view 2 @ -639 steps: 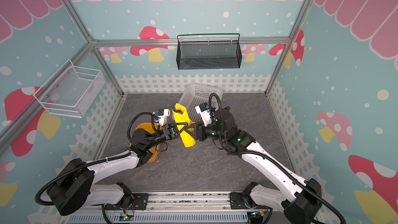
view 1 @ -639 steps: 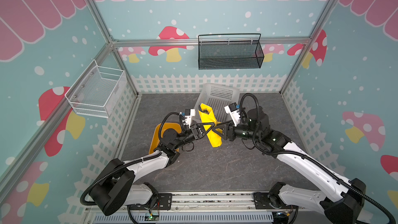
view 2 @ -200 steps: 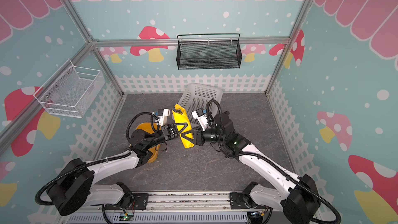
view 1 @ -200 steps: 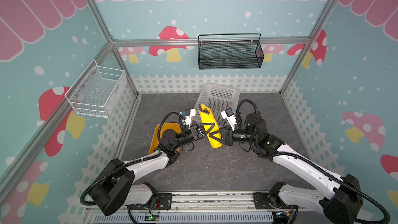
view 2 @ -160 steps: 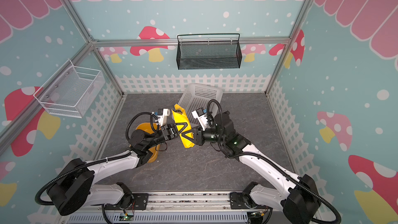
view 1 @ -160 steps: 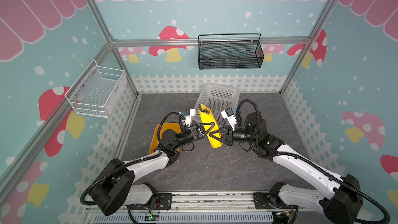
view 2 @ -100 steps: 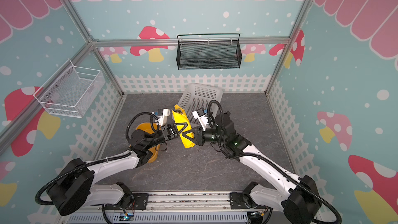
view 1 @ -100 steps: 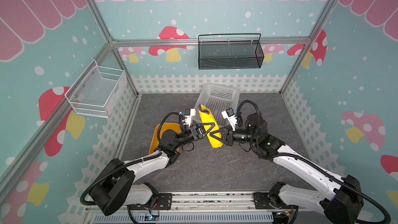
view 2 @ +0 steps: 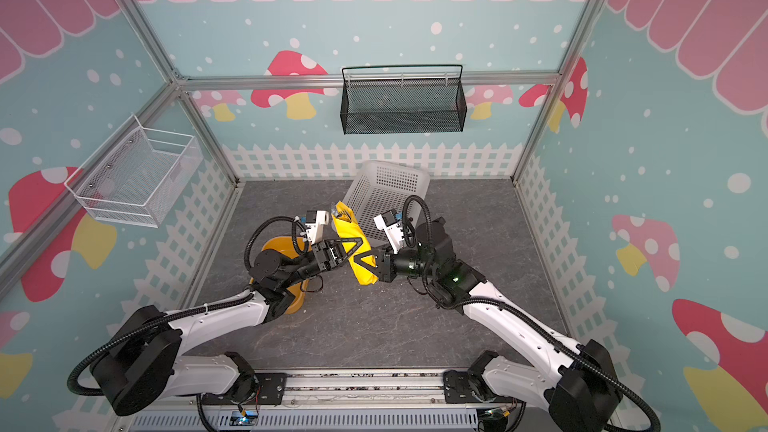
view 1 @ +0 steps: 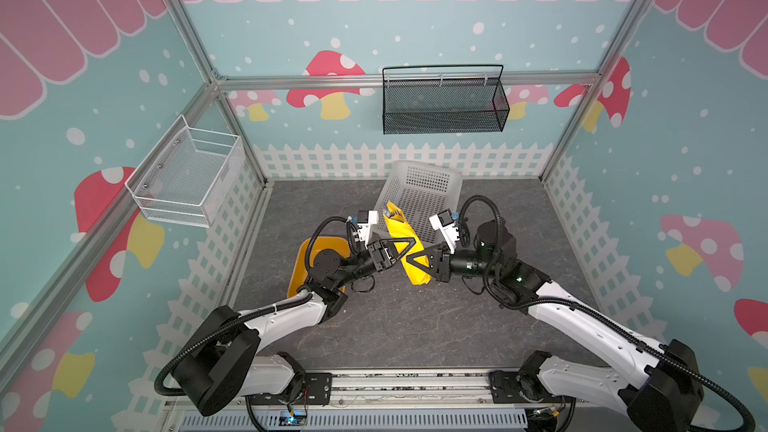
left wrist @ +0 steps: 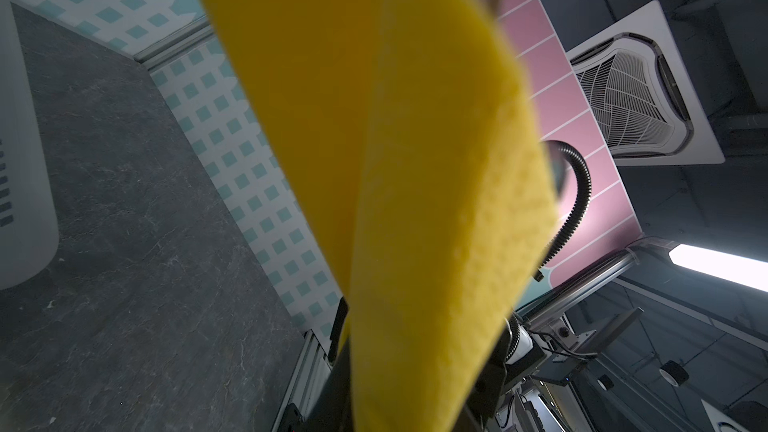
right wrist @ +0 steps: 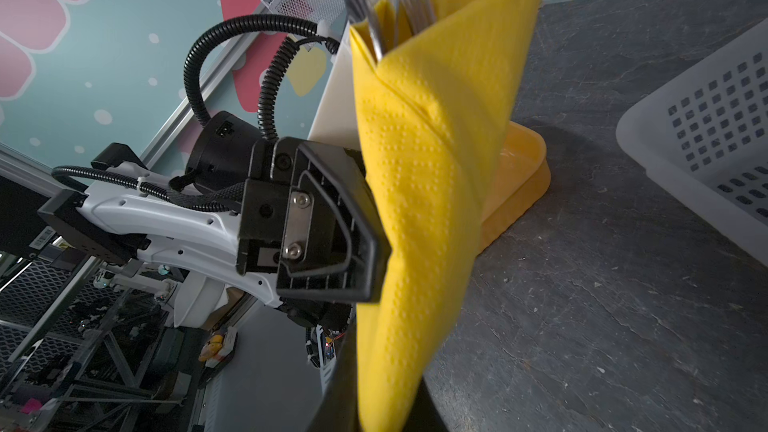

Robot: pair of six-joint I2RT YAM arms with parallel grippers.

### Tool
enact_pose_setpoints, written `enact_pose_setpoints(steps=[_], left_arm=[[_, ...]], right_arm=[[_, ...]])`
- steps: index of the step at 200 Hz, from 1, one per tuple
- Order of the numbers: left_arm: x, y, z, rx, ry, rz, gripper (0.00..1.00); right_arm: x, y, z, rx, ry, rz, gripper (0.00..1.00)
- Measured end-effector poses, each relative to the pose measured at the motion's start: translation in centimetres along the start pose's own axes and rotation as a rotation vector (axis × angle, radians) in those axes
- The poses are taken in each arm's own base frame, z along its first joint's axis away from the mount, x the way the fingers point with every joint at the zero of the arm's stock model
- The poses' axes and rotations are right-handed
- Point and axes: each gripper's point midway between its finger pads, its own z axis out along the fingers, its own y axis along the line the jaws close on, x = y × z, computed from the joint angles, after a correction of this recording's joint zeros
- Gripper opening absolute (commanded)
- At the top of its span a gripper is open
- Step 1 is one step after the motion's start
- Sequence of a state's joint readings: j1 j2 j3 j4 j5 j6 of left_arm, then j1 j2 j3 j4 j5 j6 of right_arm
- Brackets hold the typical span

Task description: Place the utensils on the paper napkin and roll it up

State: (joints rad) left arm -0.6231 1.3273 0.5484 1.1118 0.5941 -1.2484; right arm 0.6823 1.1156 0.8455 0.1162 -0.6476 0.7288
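**Rolled Napkin Held Aloft Between Both Arms**

At the far left, the orange tray (view 1: 300,272) lies on the tabletop (view 1: 395,326) beneath the left arm. No cutlery shows in the part of it that is visible.

The left fingers (right wrist: 328,218) bracket the upper middle of the paper napkin (view 1: 397,224). One finger lies flat against the side of the roll. Whether they clamp it or merely touch it cannot be told from these views.

The paper napkin is wrapped into a tube and stands nearly upright in the air, clear of the tabletop. The utensils (right wrist: 409,6) are inside it, with fork tines and a second metal tip protruding from the open upper end. Keeping the open end up probably stops the cutlery from sliding out.

The right fingers (view 1: 433,260) are closed on the lower part of the roll, from the opposite side. A grasp at this end likely pinches the wrap shut and bears the load.

Behind and to the right stands the white basket (view 1: 419,189), untouched by either arm.
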Motion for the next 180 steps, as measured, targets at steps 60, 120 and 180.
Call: enact_pose_setpoints(steps=[60,120,180], left_arm=[[0.0,0.9,0.0,-0.037,-0.005,-0.019,0.49],[0.1,1.1,0.0,-0.040,0.000,-0.030,0.45],[0.1,1.0,0.3,-0.005,0.001,-0.049,0.18]], right_arm=[[-0.1,-0.3,0.0,0.015,-0.006,-0.001,0.09],[-0.2,-0.4,0.0,0.020,-0.011,-0.009,0.11],[0.1,-0.6,0.0,0.027,-0.009,-0.011,0.19]])
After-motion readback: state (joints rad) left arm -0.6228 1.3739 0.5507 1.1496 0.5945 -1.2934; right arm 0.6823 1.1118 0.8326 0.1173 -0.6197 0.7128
